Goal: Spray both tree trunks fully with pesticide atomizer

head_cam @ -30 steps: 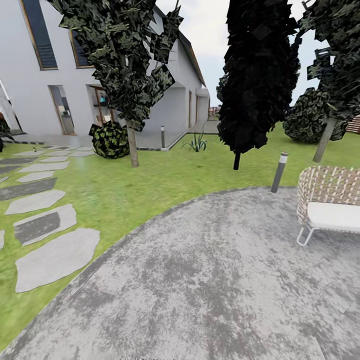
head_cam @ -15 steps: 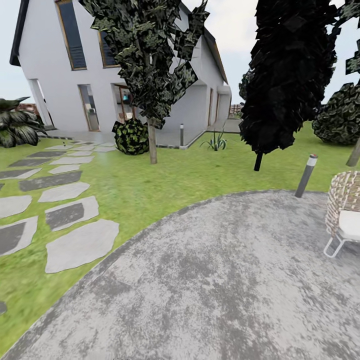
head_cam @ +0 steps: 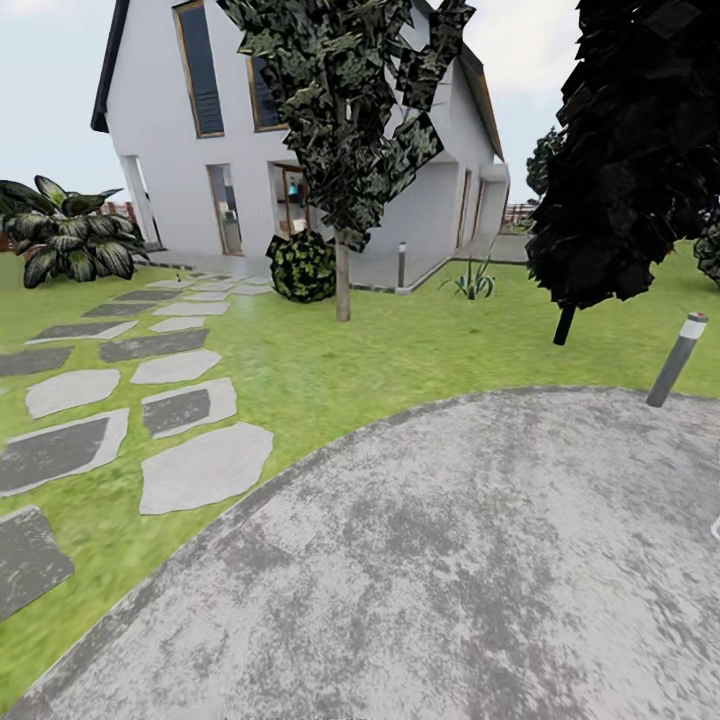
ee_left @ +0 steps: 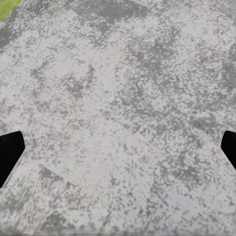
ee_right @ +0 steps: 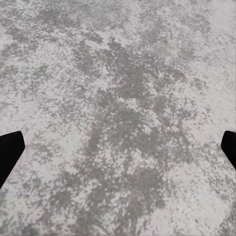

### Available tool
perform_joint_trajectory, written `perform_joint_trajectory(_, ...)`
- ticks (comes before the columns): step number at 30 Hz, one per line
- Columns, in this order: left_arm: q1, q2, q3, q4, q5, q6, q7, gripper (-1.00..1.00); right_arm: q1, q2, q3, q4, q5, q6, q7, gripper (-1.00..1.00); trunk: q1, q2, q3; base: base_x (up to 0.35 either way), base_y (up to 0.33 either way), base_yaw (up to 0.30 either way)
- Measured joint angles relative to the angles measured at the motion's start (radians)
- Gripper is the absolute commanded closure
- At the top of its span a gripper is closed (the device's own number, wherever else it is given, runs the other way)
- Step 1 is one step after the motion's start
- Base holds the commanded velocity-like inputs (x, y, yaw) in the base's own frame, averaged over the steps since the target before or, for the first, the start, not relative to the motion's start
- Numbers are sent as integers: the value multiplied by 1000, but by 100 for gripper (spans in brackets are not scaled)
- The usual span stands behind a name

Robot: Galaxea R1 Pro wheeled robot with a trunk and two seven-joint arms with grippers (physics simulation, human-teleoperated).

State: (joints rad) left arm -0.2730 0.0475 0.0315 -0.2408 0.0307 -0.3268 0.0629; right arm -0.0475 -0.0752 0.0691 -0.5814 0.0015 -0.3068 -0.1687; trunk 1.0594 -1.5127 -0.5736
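Note:
The pesticide atomizer is out of view. In the head view, one tree (head_cam: 345,110) with dark green jagged foliage stands on the lawn, and its pale tree trunk (head_cam: 343,285) is well ahead of me. My left gripper (ee_left: 118,152) hangs open over grey paving, its black fingertips (ee_left: 10,153) far apart with nothing between them. My right gripper (ee_right: 118,152) is open in the same way above the paving, its fingertips (ee_right: 10,152) showing at the picture's edges.
Grey round paving (head_cam: 450,560) lies under me, with grass (head_cam: 330,370) beyond. Stepping stones (head_cam: 205,465) run at the left toward a white house (head_cam: 170,170). Also in view are a black cypress-like tree (head_cam: 630,170), a bollard lamp (head_cam: 677,360), a round bush (head_cam: 300,266) and a broad-leaved plant (head_cam: 65,240).
The camera has turned left, so the whole scene slid right. The wicker chair has left the picture at the right, and the broad-leaved plant has come in at the left.

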Motion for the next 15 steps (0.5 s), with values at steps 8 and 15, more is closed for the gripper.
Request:
perform_joint_trajectory(8, 0, 0, 1, -1, 2, 0, 1, -100, 0, 0, 1, 0, 0, 0, 0, -100, 31, -56, -32, 0, 0, 253)
perform_joint_trajectory(15, 0, 0, 3, 0, 3, 0, 2, -100, 0, 0, 1, 0, 0, 0, 0, -100, 58, -105, -61, 0, 0, 249)
